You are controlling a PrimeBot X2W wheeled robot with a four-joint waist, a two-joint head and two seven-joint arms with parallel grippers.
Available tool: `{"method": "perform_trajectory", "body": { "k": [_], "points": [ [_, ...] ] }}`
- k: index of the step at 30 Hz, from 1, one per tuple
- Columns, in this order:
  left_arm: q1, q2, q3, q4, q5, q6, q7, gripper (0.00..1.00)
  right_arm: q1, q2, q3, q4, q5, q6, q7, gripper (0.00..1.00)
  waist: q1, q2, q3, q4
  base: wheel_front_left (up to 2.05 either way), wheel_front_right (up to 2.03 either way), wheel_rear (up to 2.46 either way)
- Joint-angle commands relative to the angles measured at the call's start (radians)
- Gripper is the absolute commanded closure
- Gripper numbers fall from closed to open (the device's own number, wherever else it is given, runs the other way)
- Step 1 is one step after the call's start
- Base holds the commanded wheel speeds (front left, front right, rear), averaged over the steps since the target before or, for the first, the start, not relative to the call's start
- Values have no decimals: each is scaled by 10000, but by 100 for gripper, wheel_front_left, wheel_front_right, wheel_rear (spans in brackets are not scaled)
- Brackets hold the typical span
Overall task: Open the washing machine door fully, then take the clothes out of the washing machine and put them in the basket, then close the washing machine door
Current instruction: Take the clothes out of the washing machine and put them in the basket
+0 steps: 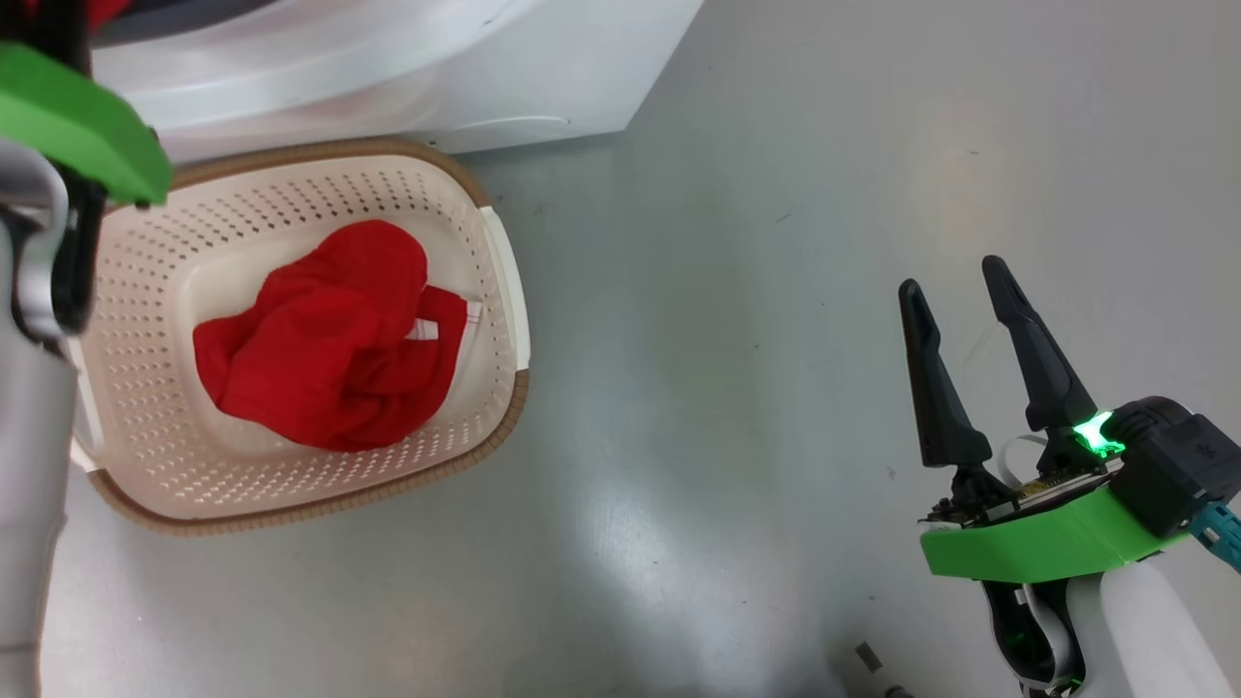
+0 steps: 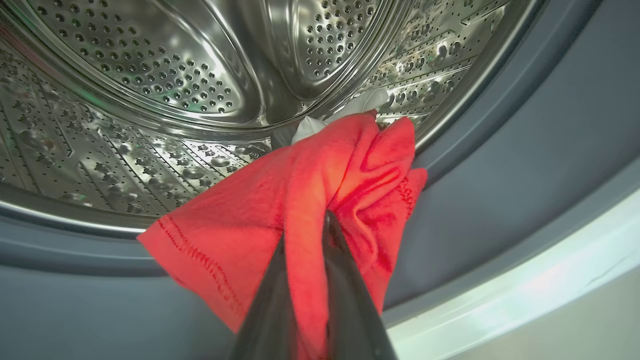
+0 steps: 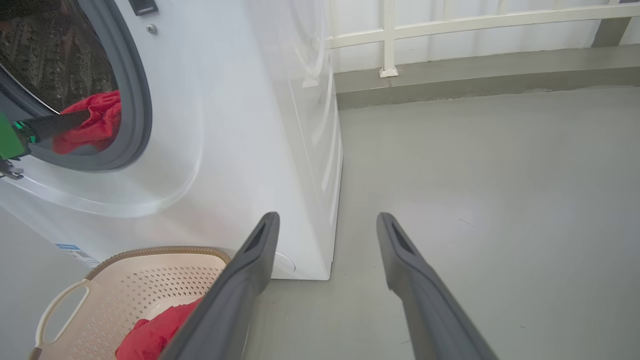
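Observation:
At the mouth of the washing machine (image 3: pixel 225 125), my left gripper (image 2: pixel 306 227) is shut on a red garment (image 2: pixel 235 235) of the clothes. The garment lies across the grey rubber ring (image 2: pixel 500 165), with a white part (image 2: pixel 310 127) behind it and the steel drum (image 2: pixel 150 65) beyond. Another red garment (image 1: pixel 330 339) with white trim lies in the cream basket (image 1: pixel 320 509) on the floor in front of the machine. My right gripper (image 1: pixel 953 274) stands open over bare floor, well to the right of the basket, holding nothing. The washing machine door is out of view.
My left arm's green wrist (image 1: pixel 78 116) hangs over the basket's far left corner. Grey floor (image 3: pixel 475 175) stretches right of the machine to a low kerb with a white railing (image 3: pixel 390 40). A small dark object (image 1: pixel 868 657) lies on the floor by my right arm.

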State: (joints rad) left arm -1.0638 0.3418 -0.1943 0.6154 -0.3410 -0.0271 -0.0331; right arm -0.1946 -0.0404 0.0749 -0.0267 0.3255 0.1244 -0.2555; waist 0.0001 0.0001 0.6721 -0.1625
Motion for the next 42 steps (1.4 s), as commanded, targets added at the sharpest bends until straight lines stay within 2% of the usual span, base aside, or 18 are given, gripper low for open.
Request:
{"method": "perform_trajectory", "body": {
  "k": [1, 10, 19, 42],
  "points": [
    [412, 614, 311, -627, -70, 141, -90, 100, 5, -98, 139, -169, 45, 63, -63, 0, -1, -1, -61, 53, 0, 0, 0],
    [2266, 752, 490, -2729, -331, 473, -118, 100, 110, -98, -29, -177, -60, 63, -63, 0, -1, -1, -401, 270, 0, 0, 0],
    [3890, 767, 506, -4109, -576, 740, 142, 100, 236, -98, -109, -147, -112, 63, -63, 0, -1, -1, -934, 443, 0, 0, 0],
    [6281, 539, 251, -6202, -842, 1575, 1003, 100, 670, -98, -368, -70, -290, 63, -63, 0, -1, -1, -2349, 724, 0, 0, 0]
  ]
}}
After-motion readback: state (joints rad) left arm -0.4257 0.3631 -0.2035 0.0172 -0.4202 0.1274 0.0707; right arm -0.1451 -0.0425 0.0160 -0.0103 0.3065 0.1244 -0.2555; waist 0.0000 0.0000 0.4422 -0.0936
